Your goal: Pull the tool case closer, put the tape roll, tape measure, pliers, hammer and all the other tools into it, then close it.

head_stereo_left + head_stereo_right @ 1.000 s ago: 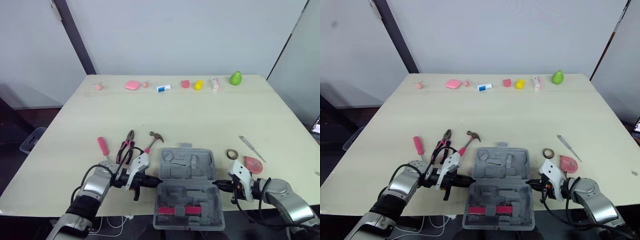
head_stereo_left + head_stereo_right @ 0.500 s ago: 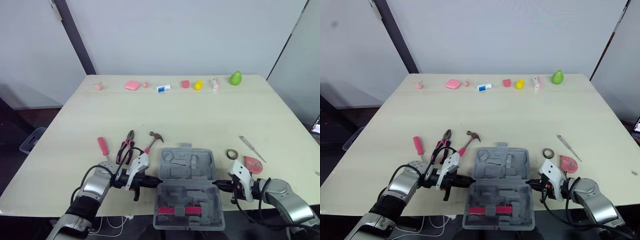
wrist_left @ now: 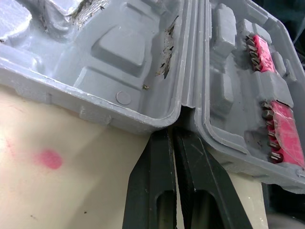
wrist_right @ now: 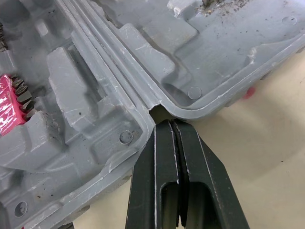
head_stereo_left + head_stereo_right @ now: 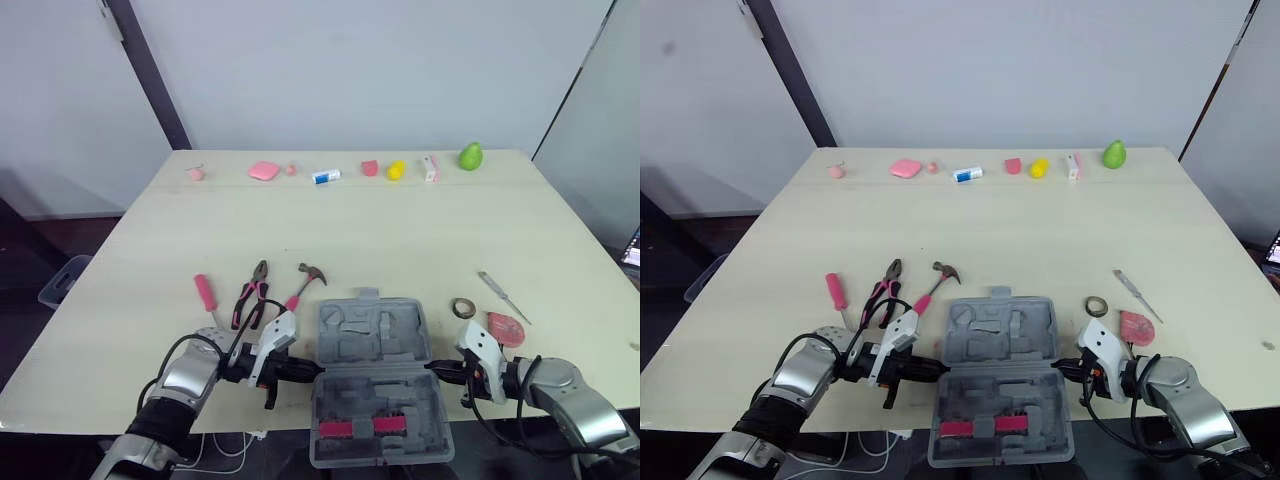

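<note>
Tool case (image 5: 366,338) pulled closer
Left gripper (image 5: 304,371) and right gripper (image 5: 441,368), fingers together, hook its hinge ends; pliers (image 5: 250,294) lie beside it.

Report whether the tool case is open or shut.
Open: tool case lies spread flat, both moulded grey halves facing up, red bits showing.

The tool case (image 5: 375,375) was matt grey moulded plastic, scuffed and gritty. The table (image 5: 400,230) looked smooth, pale and matt. The fingers (image 3: 155,191) were smooth black plastic.
</note>
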Action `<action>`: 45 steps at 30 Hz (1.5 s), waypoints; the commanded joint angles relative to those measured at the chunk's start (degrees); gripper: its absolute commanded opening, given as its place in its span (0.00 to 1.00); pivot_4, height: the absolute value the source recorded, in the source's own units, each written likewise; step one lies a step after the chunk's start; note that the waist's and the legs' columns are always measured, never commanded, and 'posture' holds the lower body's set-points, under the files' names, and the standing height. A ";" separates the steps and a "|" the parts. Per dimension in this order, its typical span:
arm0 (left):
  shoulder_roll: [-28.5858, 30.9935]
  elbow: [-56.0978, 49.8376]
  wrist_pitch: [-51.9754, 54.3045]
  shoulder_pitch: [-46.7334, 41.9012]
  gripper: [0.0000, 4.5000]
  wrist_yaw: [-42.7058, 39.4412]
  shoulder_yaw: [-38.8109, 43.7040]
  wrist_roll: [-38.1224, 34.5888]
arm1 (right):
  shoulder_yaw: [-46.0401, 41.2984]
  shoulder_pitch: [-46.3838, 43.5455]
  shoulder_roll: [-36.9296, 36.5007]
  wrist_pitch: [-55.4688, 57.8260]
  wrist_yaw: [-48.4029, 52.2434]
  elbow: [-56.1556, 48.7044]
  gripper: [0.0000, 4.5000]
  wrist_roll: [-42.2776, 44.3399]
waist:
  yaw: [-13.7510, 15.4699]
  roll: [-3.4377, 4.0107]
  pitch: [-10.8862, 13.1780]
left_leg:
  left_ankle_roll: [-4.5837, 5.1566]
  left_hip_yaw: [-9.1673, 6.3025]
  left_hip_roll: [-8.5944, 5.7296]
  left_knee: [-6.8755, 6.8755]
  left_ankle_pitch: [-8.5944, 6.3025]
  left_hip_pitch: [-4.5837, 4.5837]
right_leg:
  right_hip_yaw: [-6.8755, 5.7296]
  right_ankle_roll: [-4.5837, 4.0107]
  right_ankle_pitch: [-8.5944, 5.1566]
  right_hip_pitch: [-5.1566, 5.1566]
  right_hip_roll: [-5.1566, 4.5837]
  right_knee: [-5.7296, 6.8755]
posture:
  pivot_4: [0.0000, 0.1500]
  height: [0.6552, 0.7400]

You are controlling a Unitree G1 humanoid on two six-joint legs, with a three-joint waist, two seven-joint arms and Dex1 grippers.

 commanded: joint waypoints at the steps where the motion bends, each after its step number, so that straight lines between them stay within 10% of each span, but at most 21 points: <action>1: -0.53 1.19 -0.41 -0.18 0.04 1.81 -1.15 0.74 | 0.46 -0.45 0.57 0.19 0.52 -2.41 0.00 1.14 | 0.00 0.00 0.00 | 0.00 0.00 0.00 0.00 0.00 0.00 | 0.00 0.00 0.00 0.00 0.00 0.00 | 1.00 1.00; 45: -0.16 0.76 1.28 -1.07 0.04 2.44 -0.55 0.36 | -0.23 -1.17 1.18 -0.40 0.39 -0.86 0.00 -0.05 | -0.02 0.02 -0.01 | 0.00 -0.01 0.00 0.00 0.00 0.04 | 0.01 0.00 0.00 0.01 0.01 0.01 | 1.00 1.00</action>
